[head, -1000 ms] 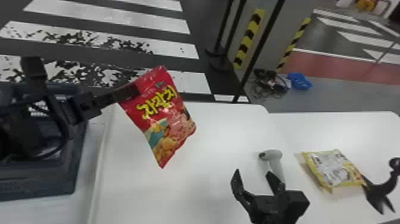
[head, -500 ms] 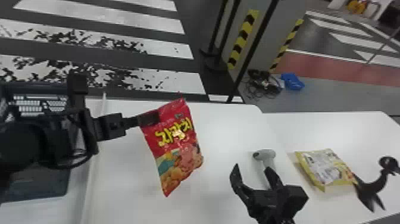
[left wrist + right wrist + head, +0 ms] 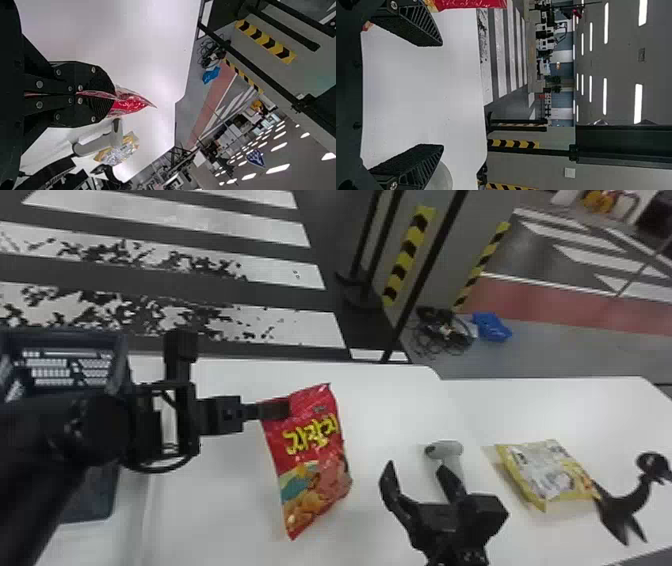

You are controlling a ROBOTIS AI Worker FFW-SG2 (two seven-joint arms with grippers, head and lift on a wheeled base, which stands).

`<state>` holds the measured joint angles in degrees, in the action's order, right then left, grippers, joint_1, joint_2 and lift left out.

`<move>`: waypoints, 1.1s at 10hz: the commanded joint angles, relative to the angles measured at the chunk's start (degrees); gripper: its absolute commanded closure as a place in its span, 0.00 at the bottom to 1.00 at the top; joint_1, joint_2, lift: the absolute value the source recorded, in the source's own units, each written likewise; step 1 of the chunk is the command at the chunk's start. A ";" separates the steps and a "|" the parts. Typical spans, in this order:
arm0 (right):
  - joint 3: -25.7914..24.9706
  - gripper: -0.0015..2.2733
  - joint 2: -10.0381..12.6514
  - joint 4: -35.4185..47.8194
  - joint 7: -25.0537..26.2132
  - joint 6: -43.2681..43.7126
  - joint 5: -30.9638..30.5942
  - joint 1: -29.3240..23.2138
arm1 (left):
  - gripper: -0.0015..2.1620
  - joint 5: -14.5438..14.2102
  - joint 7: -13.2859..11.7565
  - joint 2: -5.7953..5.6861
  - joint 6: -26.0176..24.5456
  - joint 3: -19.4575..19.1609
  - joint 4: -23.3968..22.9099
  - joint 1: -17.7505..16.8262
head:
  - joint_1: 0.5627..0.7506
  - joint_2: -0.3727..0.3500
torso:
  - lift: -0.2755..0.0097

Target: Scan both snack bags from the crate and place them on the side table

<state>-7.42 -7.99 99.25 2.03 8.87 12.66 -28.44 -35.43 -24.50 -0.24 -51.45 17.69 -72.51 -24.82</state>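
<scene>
The head view shows, at far left, a dark blue crate (image 3: 95,500) partly hidden by the black left arm. That arm's left hand (image 3: 275,409) is pinched on the upper edge of a red snack bag (image 3: 312,460), which hangs tilted over the white bench (image 3: 390,410), its printed face showing. The left wrist view shows the two fingers pressed together with the bag's thin edge between them.

Next comes the right hand (image 3: 416,469), spread wide with nothing between its fingers; the right wrist view shows the same broad gap (image 3: 442,95). One finger overlaps the grey handheld scanner (image 3: 447,450) in the head view; whether they touch, I cannot tell.

Right of the scanner, the yellow snack bag (image 3: 550,475) lies flat on the bench. At far right, just beside it, is a long-necked black figure (image 3: 622,502).
</scene>
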 commanded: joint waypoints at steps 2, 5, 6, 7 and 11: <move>0.39 0.03 0.08 -0.02 -0.01 0.13 0.00 0.05 | 0.73 2.30 2.00 0.39 1.56 3.40 2.55 -1.63 | 0.70 0.03 | 0.63; 0.30 0.03 -0.01 -0.02 -0.01 0.13 0.00 0.05 | 0.00 2.74 3.76 0.39 2.44 3.05 1.49 -0.66 | 0.70 0.03 | 0.63; 0.30 0.03 0.08 -0.02 -0.01 0.13 0.00 0.05 | 0.01 2.74 4.02 0.39 2.44 2.78 -0.71 -0.05 | 0.70 0.03 | 0.63; 0.30 0.03 0.08 -0.02 -0.01 0.13 0.00 0.05 | 0.01 2.74 4.72 0.39 2.27 2.61 -2.73 0.21 | 0.70 0.03 | 0.63; 0.12 0.03 0.08 0.07 -0.01 0.13 0.00 -0.21 | 0.01 5.29 8.06 0.39 2.27 0.15 -11.08 3.11 | 0.70 0.03 | 0.63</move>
<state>-7.28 -7.91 99.29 2.03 9.00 12.66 -28.64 -30.78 -16.57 0.00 -49.19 18.46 -82.21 -22.36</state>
